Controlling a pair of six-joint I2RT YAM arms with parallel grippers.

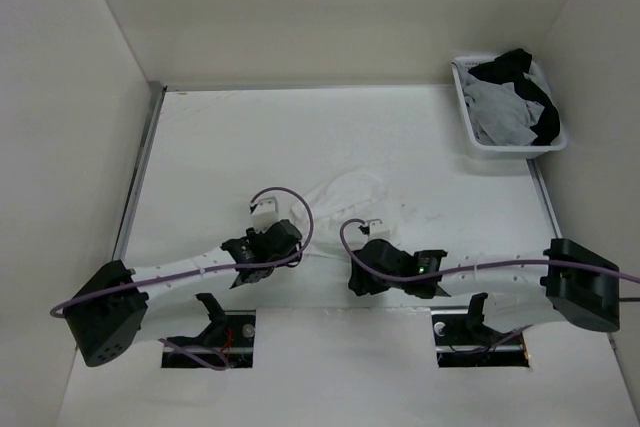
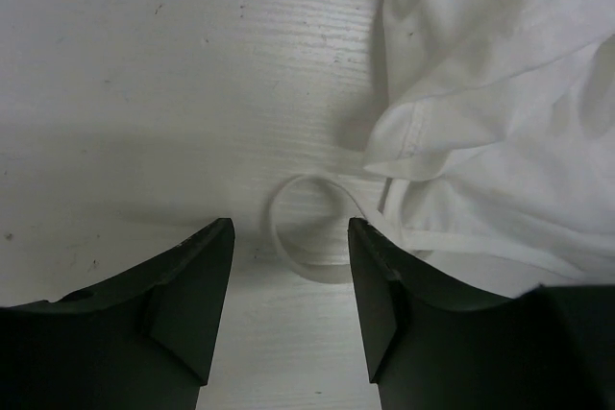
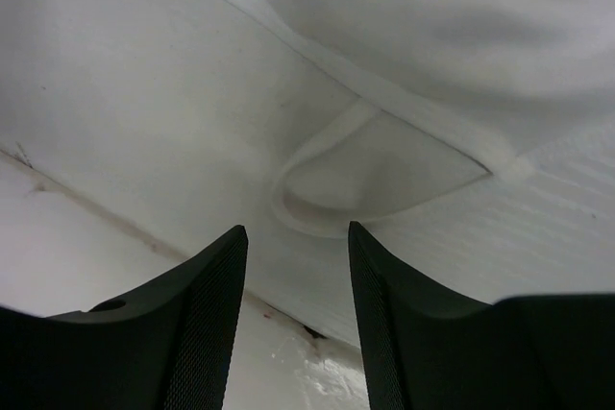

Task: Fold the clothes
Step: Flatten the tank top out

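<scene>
White worktop [image 1: 220, 137]; top [image 1: 345, 192] bunched just beyond left pincer [image 2: 290, 237] and right pincer [image 3: 296, 237]; both about half open, empty; strap loop [image 2: 273, 221] ahead of each, apparently untouched.

White matte table top [image 1: 400, 137] fills the bay from panel to panel. Up close it shows a faint straight grain and small dark specks. A seam [image 3: 125, 228] runs across it near the front edge, with a little grime in the gap.

The plain off-white left wall panel [image 1: 60, 147], back wall panel [image 1: 330, 7] and right wall panel [image 1: 605, 67] are all alike. A thin grey metal rail [image 1: 140, 172] runs along the foot of the left panel.

In the far right corner sits a white plastic basket [image 1: 466, 112], slightly askew. It holds a crumpled grey garment [image 1: 500, 117] and a black garment [image 1: 520, 67].

The light is even and from above; shadows are soft and short.
</scene>
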